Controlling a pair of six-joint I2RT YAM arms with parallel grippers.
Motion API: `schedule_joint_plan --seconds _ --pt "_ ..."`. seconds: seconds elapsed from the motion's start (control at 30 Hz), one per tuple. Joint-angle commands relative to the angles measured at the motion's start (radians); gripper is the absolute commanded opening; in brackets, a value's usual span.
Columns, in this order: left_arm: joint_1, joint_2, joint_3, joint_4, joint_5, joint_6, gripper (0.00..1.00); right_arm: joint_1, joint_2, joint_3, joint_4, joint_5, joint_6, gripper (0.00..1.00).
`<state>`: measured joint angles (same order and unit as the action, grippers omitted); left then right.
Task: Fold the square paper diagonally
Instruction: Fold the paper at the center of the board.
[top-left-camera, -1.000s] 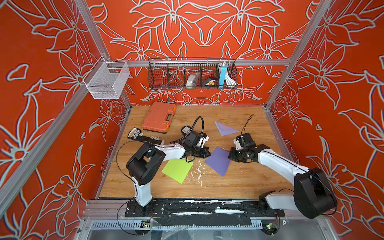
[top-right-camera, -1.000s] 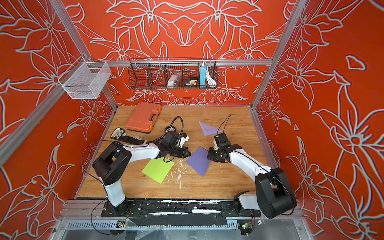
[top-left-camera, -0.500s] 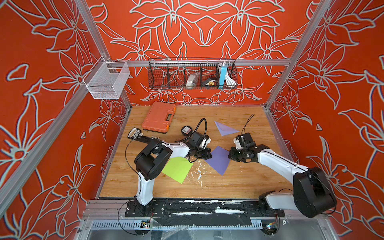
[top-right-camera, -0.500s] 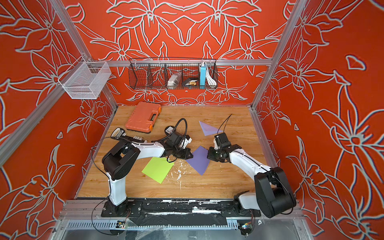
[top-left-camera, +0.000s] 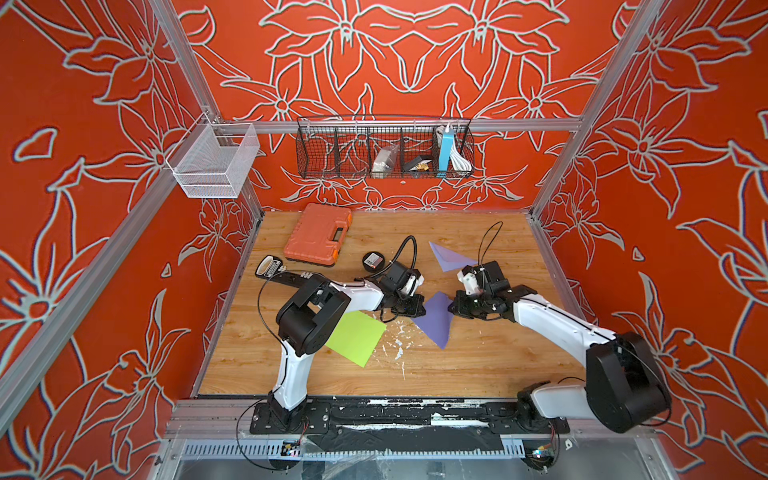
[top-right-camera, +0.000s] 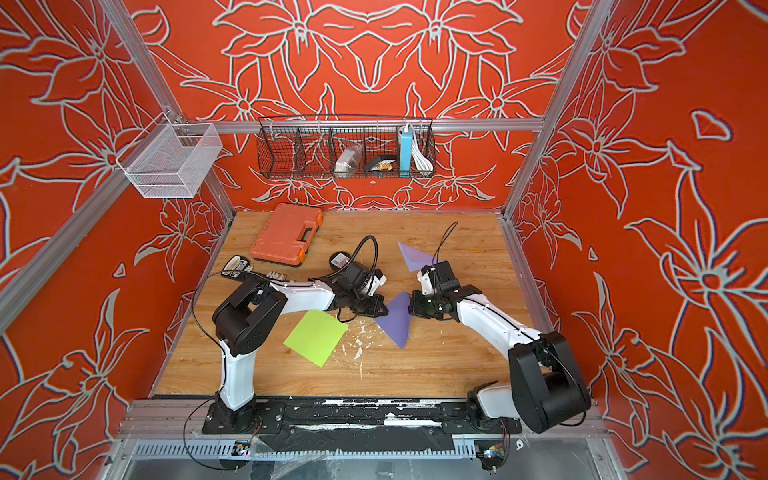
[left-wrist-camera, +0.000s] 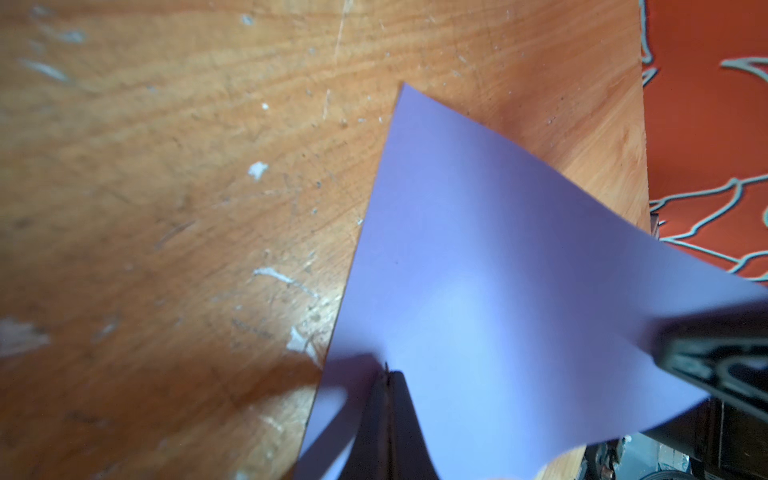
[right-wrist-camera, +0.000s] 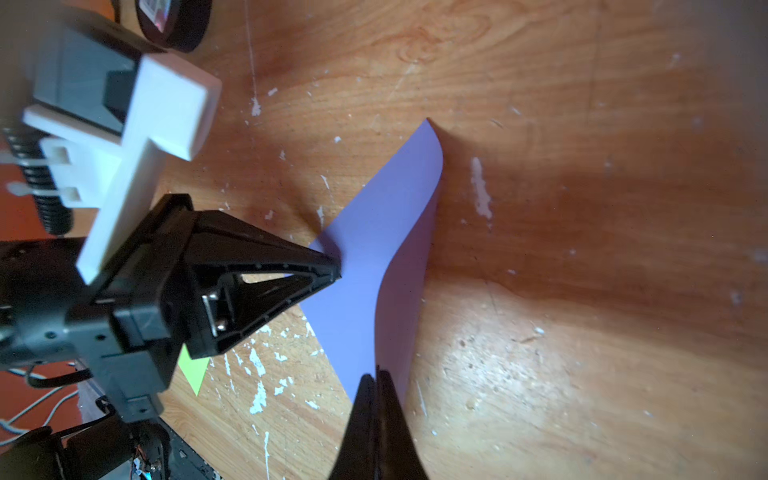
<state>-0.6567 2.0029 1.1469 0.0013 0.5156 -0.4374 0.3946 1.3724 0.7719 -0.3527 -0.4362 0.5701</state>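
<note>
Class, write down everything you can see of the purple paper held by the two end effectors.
The purple paper is a thin, plain, matte lilac sheet, uncreased but bowed into a curve. It sits mid-table, partly lifted off the wooden table. The right end effector is shut on it, and the closed left end effector presses down on top of it. Its near corner points towards the robot's base and seems to touch the wood.

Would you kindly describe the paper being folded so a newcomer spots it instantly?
On the wooden table, look at the middle. The purple paper is pinched by the right gripper and pressed down by the closed left gripper. Unlike the flat green sheet and the purple triangle behind, it is curled and held.
</note>
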Motion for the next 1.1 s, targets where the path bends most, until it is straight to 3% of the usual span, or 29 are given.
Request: schedule_joint_plan --seconds 0.0,1.07 --pt "-0.009 0.003 0.004 -0.04 -0.009 0.023 0.0 0.019 0.046 0.022 0.036 -0.037 -0.017 0.0" --pt "-0.009 -0.005 0.007 -0.05 -0.012 0.033 0.0 0.115 0.295 0.119 0.142 -0.055 0.014 0.02"
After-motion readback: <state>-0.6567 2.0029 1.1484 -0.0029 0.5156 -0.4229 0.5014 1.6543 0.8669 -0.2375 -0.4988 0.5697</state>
